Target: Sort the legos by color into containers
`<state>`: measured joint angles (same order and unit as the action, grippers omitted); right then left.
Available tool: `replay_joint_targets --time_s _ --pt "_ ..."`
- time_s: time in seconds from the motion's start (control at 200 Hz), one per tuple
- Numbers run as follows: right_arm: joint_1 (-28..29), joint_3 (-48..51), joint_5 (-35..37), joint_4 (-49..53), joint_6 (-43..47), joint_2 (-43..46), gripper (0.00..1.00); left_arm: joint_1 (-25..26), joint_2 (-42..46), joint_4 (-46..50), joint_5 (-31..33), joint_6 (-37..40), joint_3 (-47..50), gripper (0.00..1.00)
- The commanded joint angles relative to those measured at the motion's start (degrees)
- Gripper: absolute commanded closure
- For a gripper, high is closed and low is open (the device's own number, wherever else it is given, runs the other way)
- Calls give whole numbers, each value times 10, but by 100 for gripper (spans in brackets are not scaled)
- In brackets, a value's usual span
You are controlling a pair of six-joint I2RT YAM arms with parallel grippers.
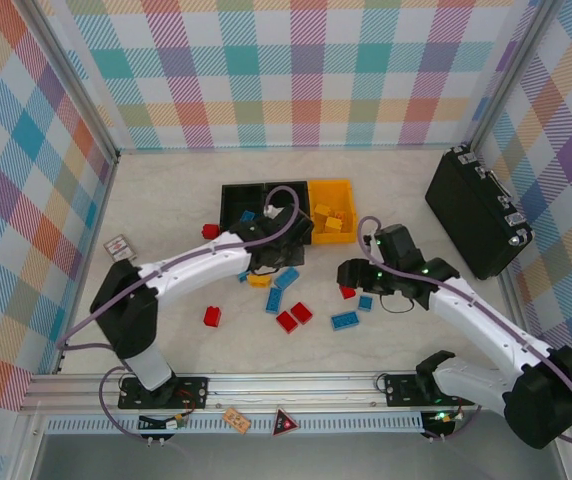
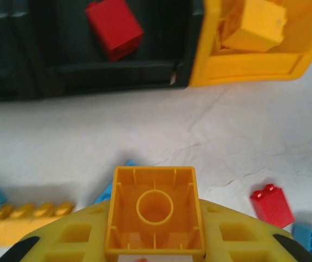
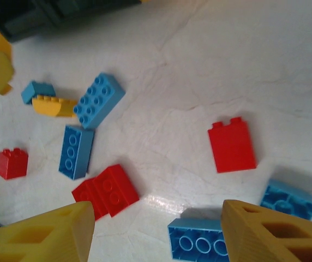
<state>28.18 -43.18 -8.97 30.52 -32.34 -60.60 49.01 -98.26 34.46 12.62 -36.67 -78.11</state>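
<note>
Pale desk (image 1: 166, 215) within plaid walls (image 1: 266, 70). Left claw (image 1: 269, 262) clamped on a yellow-orange studded plastic brick (image 2: 155, 210) near joined black and yellow bins (image 1: 332, 184); right claw (image 3: 156, 234) half open, empty, above scattered red and blue bricks (image 3: 231, 144).

Three bins (image 1: 266, 187), one case (image 1: 476, 225)
</note>
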Motion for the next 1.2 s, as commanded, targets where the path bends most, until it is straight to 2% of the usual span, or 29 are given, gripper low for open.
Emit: replay_joint_targets --time_s 0.0,0.295,0.79,0.995,1.1,1.195 --pt "-29 -28 -13 14 13 12 38 6 -51 5 -23 22 -63 82" --pt "-76 -22 -37 16 22 18 38 -1 -221 53 -30 55 -288 82" --pt "-104 -5 -46 24 34 33 38 -60 -442 141 -56 76 -624 78" --pt "-110 5 -49 20 32 34 38 -77 -470 134 -74 74 -653 72" --pt "-111 9 -49 17 33 31 38 -79 -467 135 -80 78 -654 60" --pt "-112 10 -53 12 30 27 38 -76 -455 134 -86 82 -653 55"
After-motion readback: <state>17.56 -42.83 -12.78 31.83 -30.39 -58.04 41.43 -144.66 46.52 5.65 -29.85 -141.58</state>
